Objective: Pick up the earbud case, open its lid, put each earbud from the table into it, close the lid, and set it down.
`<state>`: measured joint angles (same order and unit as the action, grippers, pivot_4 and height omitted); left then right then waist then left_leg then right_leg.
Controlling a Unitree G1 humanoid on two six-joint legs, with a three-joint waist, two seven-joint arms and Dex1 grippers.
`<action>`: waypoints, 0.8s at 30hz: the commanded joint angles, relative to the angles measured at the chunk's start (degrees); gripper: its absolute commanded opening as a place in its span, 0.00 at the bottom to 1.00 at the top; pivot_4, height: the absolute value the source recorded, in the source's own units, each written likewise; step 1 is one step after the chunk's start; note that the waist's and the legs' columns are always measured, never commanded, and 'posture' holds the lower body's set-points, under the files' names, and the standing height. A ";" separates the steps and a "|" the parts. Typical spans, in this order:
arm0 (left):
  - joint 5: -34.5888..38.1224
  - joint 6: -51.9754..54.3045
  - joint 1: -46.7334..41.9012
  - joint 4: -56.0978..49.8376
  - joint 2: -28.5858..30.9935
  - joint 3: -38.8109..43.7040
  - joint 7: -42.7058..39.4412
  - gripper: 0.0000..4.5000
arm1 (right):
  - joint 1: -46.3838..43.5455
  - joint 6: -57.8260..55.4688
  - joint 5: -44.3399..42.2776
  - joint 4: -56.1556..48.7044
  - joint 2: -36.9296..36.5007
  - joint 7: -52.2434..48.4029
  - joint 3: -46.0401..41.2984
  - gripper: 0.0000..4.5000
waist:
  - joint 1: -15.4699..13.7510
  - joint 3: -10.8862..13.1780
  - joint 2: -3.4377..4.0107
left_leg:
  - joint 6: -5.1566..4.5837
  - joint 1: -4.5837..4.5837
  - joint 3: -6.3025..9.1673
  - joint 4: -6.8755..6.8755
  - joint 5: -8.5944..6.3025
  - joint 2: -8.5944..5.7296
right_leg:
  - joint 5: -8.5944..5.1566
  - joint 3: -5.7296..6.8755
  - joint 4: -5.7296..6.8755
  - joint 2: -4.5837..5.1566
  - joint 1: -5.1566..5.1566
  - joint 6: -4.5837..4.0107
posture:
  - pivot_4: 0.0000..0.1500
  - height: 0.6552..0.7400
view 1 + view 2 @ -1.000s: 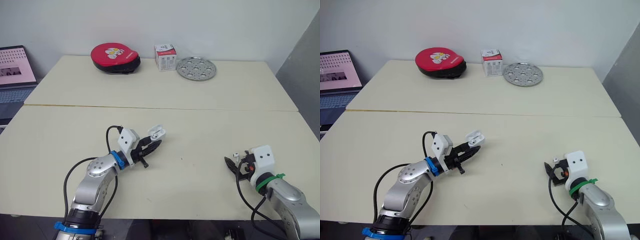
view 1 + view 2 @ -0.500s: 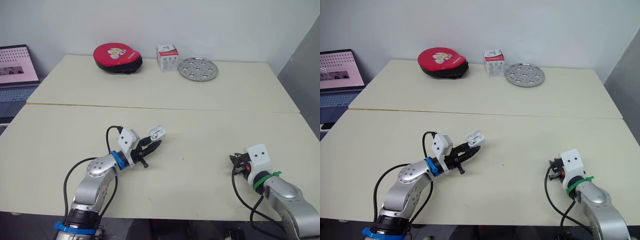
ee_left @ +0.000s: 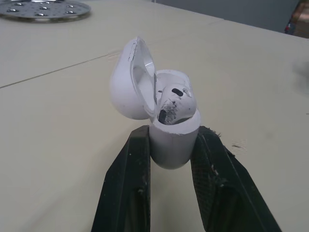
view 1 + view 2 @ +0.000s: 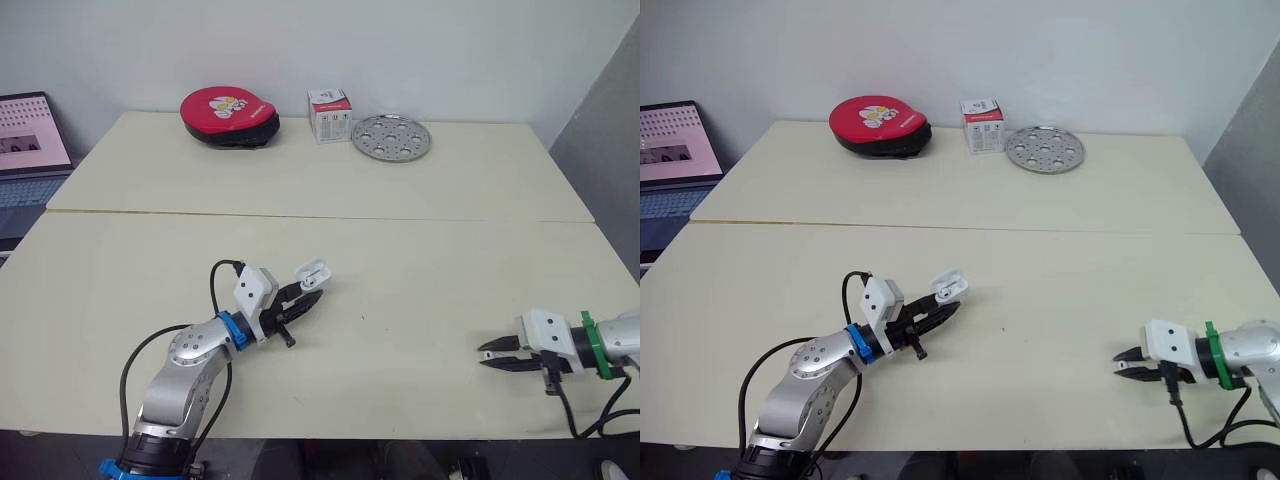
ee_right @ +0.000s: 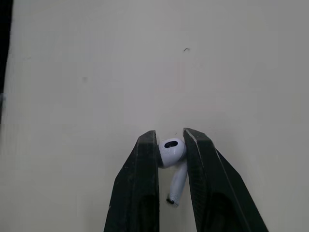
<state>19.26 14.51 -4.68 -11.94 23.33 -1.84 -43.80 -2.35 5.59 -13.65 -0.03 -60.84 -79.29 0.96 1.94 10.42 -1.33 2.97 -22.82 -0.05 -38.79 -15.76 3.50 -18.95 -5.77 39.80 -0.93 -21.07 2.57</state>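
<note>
L: left gripper (image 4: 303, 302) clamped on the earbud case (image 3: 174, 144), low over the table (image 4: 400, 250) | lid (image 3: 126, 84) open, what looks like a first earbud (image 3: 176, 104) inside | R: right gripper (image 4: 485, 354) pinched on the second earbud (image 5: 172, 151), stem free, well apart from the case

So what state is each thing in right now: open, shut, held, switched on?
left tool: shut on the earbud case
right tool: shut on the other earbud
earbud case: lid open, held
one earbud: seated in the case
other earbud: pinched, not yet in the case
laptop: open, screen lit
</note>
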 commanded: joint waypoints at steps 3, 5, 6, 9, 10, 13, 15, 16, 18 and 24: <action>0.95 0.10 1.47 -4.09 0.54 0.83 0.98 0.18 | -5.96 7.65 2.51 6.12 -0.48 -7.64 4.11 0.09 | -0.11 0.00 0.02 | 0.00 -0.01 0.03 0.00 0.00 0.00 | 0.00 0.03 0.03 0.00 -0.01 0.00 | 1.00 1.00; 1.02 0.33 1.86 -4.62 0.62 0.92 1.27 0.18 | -7.05 8.17 3.09 7.13 -0.25 -8.88 5.47 0.09 | -0.15 0.00 0.02 | 0.00 -0.03 0.04 0.00 0.00 0.01 | 0.00 0.04 0.03 0.02 -0.02 0.00 | 1.00 1.00; 1.05 0.43 2.01 -4.84 0.66 0.97 1.39 0.18 | -7.44 8.09 3.33 7.45 -0.21 -9.25 6.04 0.09 | -0.17 0.00 0.02 | 0.01 -0.03 0.05 0.00 0.00 0.02 | 0.00 0.05 0.02 0.02 -0.02 0.00 | 1.00 1.00; 1.19 0.70 2.39 -5.38 0.82 1.06 1.66 0.18 | -8.64 8.28 4.16 9.10 -0.25 -10.09 7.49 0.09 | -0.18 0.00 0.02 | 0.01 -0.02 0.06 0.00 0.01 0.01 | 0.00 0.04 0.05 0.05 -0.01 -0.01 | 1.00 1.00; 1.25 0.78 2.47 -5.49 0.88 1.09 1.74 0.18 | -9.01 8.76 4.41 9.79 -0.27 -10.32 7.90 0.09 | -0.17 0.00 0.02 | 0.01 0.00 0.08 -0.02 0.01 0.01 | 0.00 0.06 0.06 0.04 0.01 -0.01 | 1.00 1.00; 1.36 1.03 2.54 -5.73 1.00 1.07 1.89 0.18 | -10.18 9.34 5.19 11.56 0.17 -9.66 8.61 0.09 | -0.16 0.00 0.02 | 0.01 0.01 0.07 -0.03 0.01 0.01 | 0.00 0.05 0.07 0.05 0.02 -0.01 | 1.00 1.00; 1.42 1.13 2.46 -5.74 1.04 1.03 1.97 0.18 | -10.55 9.66 5.34 12.41 0.31 -9.22 8.93 0.26 | -0.16 0.00 0.02 | 0.01 0.02 0.07 -0.03 0.01 0.01 | 0.00 0.05 0.07 0.04 0.03 -0.01 | 1.00 1.00; 1.44 1.16 2.38 -5.69 1.05 1.00 1.98 0.18 | -10.64 9.78 5.27 12.61 0.33 -9.14 9.03 0.31 | -0.16 0.00 0.02 | 0.01 0.03 0.07 -0.04 0.01 0.01 | 0.00 0.05 0.07 0.04 0.04 -0.01 | 1.00 1.00; 1.47 1.20 2.13 -5.47 1.06 0.90 1.94 0.18 | -10.74 11.39 5.18 12.70 0.51 -8.68 8.78 0.47 | -0.17 0.00 0.02 | 0.01 0.04 0.08 -0.04 0.01 0.01 | 0.00 0.06 0.06 0.05 0.06 -0.01 | 1.00 1.00; 1.49 1.17 1.52 -4.75 1.02 0.48 1.54 0.18 | -7.72 7.99 0.91 4.74 -2.48 -7.83 4.30 0.62 | -0.26 0.01 0.05 | 0.01 0.02 0.10 -0.02 0.01 0.01 | 0.00 0.08 0.06 0.05 0.04 -0.01 | 1.00 1.00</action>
<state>20.01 16.18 -2.56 -15.18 23.98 -1.87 -42.00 -10.61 15.19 -10.55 8.34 -61.22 -87.11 8.15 1.68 10.43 -1.28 2.99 -22.82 0.06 -38.82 -15.76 3.51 -18.95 -5.69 39.88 -0.88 -21.05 2.56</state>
